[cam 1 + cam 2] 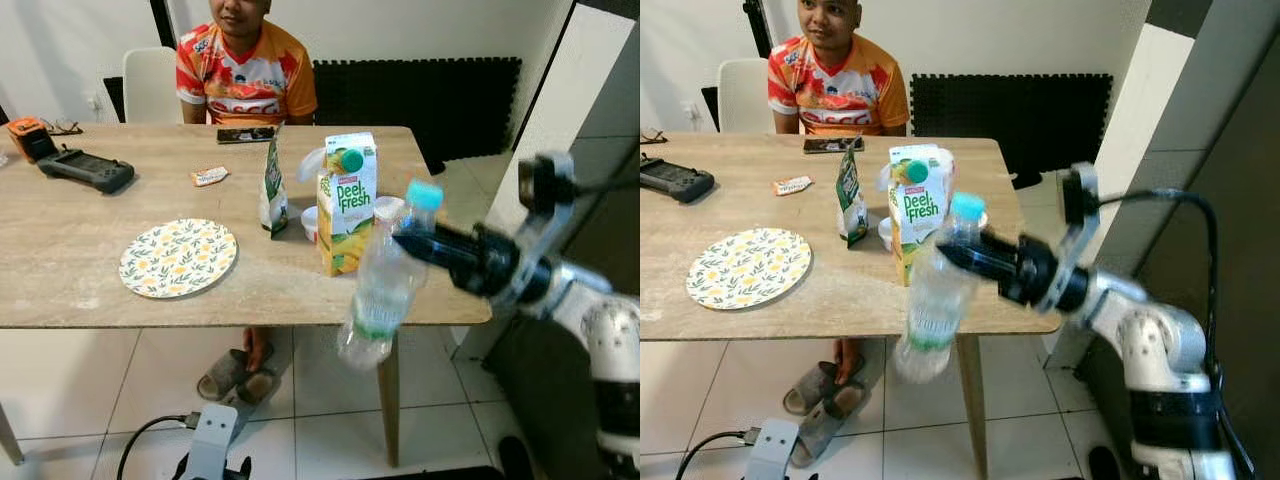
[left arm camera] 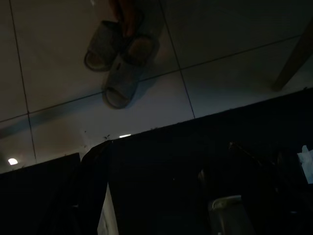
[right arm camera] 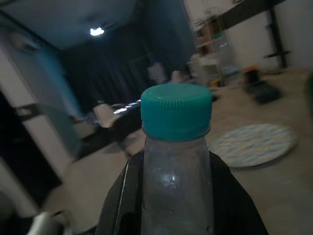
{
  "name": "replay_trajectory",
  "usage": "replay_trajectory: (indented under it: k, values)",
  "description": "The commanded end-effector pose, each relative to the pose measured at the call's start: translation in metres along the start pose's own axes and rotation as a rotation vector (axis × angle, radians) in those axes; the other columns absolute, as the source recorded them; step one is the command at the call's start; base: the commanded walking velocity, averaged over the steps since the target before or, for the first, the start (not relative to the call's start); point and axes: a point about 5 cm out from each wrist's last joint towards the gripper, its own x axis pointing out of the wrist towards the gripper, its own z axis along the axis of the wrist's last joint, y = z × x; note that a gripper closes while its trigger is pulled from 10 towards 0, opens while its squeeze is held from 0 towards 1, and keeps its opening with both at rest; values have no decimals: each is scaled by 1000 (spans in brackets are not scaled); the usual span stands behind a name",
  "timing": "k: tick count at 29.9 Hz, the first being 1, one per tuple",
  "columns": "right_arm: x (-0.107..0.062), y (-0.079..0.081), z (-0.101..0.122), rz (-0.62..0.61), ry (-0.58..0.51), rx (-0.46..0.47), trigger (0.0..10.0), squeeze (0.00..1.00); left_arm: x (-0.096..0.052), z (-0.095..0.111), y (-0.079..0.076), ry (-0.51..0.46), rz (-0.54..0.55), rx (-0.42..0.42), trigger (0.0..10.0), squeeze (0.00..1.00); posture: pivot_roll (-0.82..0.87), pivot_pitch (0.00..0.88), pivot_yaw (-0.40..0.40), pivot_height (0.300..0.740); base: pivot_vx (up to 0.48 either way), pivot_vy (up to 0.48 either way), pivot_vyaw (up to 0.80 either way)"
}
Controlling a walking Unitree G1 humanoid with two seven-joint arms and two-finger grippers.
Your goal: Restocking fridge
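Right gripper (image 1: 415,243) clamped around neck of clear plastic water bottle with teal cap (image 1: 383,285), black fingers (image 3: 122,196) pressed against both sides just below cap. Held bottle tilted in air, past front edge of beige wooden table (image 1: 90,290), base hanging lower than tabletop. Stood behind it on table: yellow-green juice carton (image 1: 346,205), dark green pouch (image 1: 273,185), floral round plate (image 1: 178,257). Sat behind table: person in orange jersey (image 1: 246,70). Left gripper's fingers lost in dark wrist view, state not discernible; grey slippers (image 2: 120,58) seen on tiled floor.

A person (image 1: 245,62) is sitting behind the table (image 1: 80,270), a patterned plate (image 1: 178,257) lying there, sandals (image 1: 236,375), apparently grey, lying beneath.
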Motion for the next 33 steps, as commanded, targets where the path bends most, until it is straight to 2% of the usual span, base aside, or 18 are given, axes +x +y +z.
replay_trajectory:
  k: [1, 2, 3, 5, 6, 7, 9, 11, 12, 13, 16, 18, 24, 25, 26, 30, 32, 33]
  values:
    - [5, 6, -2, 43, 20, -7, 0, 0, -1, -8, -6, 25, -17, 9, 10000, 0, 14, 147, 4, 740, 0, 0, 0]
    - [6, 6, -16, 45, 45, 19, 0, 0, -1, -8, -6, 26, -19, 10, 10000, 0, 15, 147, 8, 740, 0, 0, 0]
    - [5, -7, -42, -47, 100, 34, 0, 0, -1, -8, -8, 27, -19, 9, 10000, 0, 16, 146, 11, 740, 0, 0, 0]
    - [0, -25, -81, -187, 187, 34, 0, 0, -1, -7, -9, 28, -20, 6, 10000, 0, 19, 146, 11, 740, 0, 0, 0]
    - [-2, -28, -91, -218, 211, 35, 0, 0, 0, -7, -10, 28, -20, 5, 10000, 0, 19, 146, 11, 740, 0, 0, 0]
    - [-2, -28, -91, -218, 211, 35, 0, 0, 0, -7, -10, 28, -20, 5, 10000, 0, 19, 146, 11, 740, 0, 0, 0]
    - [-9, -37, -114, -301, 269, 40, 0, 0, 0, -7, -11, 28, -19, 2, 10000, 0, 21, 142, 13, 740, 0, 0, 0]
    - [-9, -37, -114, -301, 269, 40, 0, 0, 0, -7, -11, 28, -19, 2, 10000, 0, 21, 142, 13, 740, 0, 0, 0]
    - [-13, -41, -127, -346, 315, 27, 0, 0, 0, -7, -11, 27, -20, 0, 10000, 0, 21, 142, 13, 740, 0, 0, 0]
    - [-13, -41, -127, -346, 315, 27, 0, 0, 0, -7, -11, 27, -20, 0, 10000, 0, 21, 142, 13, 740, 0, 0, 0]
    - [-36, -59, -176, -611, 382, 34, 0, 0, 0, -8, -12, 30, -18, -3, 10000, 0, 22, 138, 15, 740, 0, 0, 0]
    - [-36, -59, -176, -611, 382, 34, 0, 0, 0, -8, -12, 30, -18, -3, 10000, 0, 22, 138, 15, 740, 0, 0, 0]
    - [-69, -74, -221, -1036, 309, 74, 0, 0, 0, -11, -13, 40, -9, -2, 10000, 0, 18, 131, 34, 740, 0, 0, 0]
    - [-69, -74, -221, -1036, 309, 74, 0, 0, 0, -11, -13, 40, -9, -2, 10000, 0, 18, 131, 34, 740, 0, 0, 0]
    - [-76, -75, -227, -1111, 309, 71, 0, 0, 0, -11, -13, 45, -2, -8, 10000, 0, 17, 128, 36, 740, 0, 0, 0]
    - [-91, -74, -242, -1279, 324, 78, 0, 0, 0, -13, -13, 57, 20, -18, 10000, 0, 22, 123, 40, 740, 0, 0, 0]
    - [-91, -74, -242, -1279, 324, 78, 0, 0, 0, -13, -13, 57, 20, -18, 10000, 0, 22, 123, 40, 740, 0, 0, 0]
    - [-96, -72, -247, -1321, 324, 94, 0, 0, 0, -13, -13, 60, 22, -21, 10000, 0, 18, 121, 44, 740, 0, 0, 0]
